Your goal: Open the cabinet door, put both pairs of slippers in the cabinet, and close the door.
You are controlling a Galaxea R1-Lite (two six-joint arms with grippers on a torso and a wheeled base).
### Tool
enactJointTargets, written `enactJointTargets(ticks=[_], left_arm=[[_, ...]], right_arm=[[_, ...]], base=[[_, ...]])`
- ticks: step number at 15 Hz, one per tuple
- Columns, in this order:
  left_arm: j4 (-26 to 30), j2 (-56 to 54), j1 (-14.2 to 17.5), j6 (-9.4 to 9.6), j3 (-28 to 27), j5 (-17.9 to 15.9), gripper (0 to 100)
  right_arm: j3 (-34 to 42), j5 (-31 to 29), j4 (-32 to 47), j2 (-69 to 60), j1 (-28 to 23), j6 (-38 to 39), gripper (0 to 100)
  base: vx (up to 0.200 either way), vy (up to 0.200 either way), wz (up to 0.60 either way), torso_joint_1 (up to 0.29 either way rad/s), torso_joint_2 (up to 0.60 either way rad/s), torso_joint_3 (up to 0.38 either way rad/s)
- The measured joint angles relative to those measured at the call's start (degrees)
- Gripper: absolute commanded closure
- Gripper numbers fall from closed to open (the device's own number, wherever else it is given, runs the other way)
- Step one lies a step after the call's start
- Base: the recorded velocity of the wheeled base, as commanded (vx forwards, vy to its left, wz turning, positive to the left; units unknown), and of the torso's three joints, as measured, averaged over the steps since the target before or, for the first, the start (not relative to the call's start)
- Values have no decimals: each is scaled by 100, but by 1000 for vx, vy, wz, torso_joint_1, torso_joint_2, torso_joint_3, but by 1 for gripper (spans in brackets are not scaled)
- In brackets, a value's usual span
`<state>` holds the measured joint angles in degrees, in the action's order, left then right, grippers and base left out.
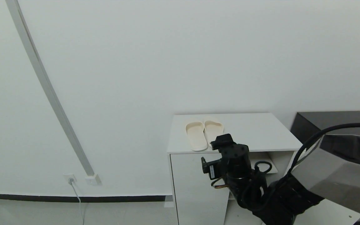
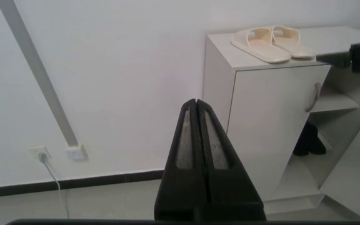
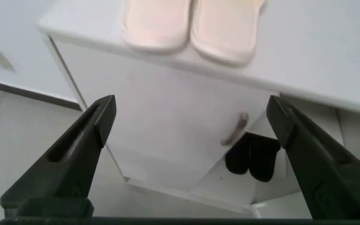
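The right end effector [image 3: 190, 103], fingers spread wide, faces the cabinet [image 1: 255, 131]. Cream slippers [image 1: 204, 134] lie on top just above it, dark slippers [image 3: 252, 156] inside below. The left end effector [image 2: 197, 103] is pressed together, farther back.

A white wall [image 1: 180, 56] is seen at the far side. A grey cable duct [image 1: 47, 87] is run slantwise down it on the left, ending at a small white box [image 1: 93, 179]. Just left of that a wall socket [image 1: 70, 178] is fitted, its white cable [image 1: 79, 200] hung down past a black skirting board [image 1: 120, 198] over the pale floor [image 1: 27, 214]. A dark furniture top [image 1: 339, 120] is set against the wall at the right.
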<state>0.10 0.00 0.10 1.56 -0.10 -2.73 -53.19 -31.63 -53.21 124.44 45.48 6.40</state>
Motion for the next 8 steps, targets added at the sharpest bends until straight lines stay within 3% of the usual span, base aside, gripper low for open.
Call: enactJointTargets(ticks=[4,5,8], left_arm=[[0,0,-2,18,0,-6,100],[0,0,-2,18,0,-6,100],[0,0,0,10,0,-5,100]], right_arm=[[-985,20,2021,-421,162,947,0],[-1078,35,2089,-482,189,1011,0],[-1108,41,2083,-545,208,1033,0]], base=[[0,0,0,0,0,0],[0,0,0,0,0,0],[200,0,0,4,-2,-1]])
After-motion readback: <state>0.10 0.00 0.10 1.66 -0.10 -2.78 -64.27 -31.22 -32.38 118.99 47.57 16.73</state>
